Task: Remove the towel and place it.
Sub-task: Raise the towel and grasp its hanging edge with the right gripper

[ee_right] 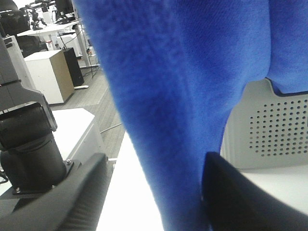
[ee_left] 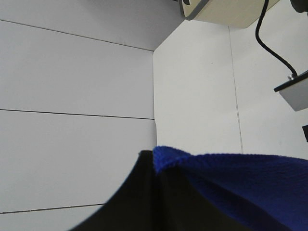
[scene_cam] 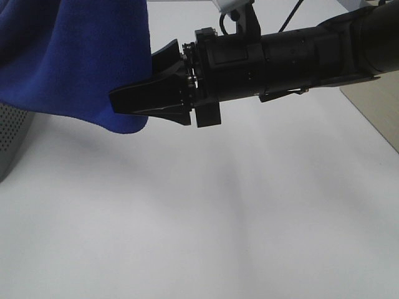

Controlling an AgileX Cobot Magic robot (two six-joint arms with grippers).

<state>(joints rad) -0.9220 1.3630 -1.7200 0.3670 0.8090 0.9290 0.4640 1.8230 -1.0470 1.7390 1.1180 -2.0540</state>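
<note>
Exterior high: over the white table (scene_cam: 218, 218), right hand (scene_cam: 133, 80) spread astride the towel (scene_cam: 62, 56) — left hand (ee_left: 154, 166) pinching it.

the white tabletop (scene_cam: 218, 218) was seen from high up, at close range. the left wrist view was aimed at pale panels (ee_left: 72, 72), the right one at a perforated grey basket (ee_right: 274, 130). a royal-blue plush towel (scene_cam: 62, 56) was shared, very near, by all three.
</note>
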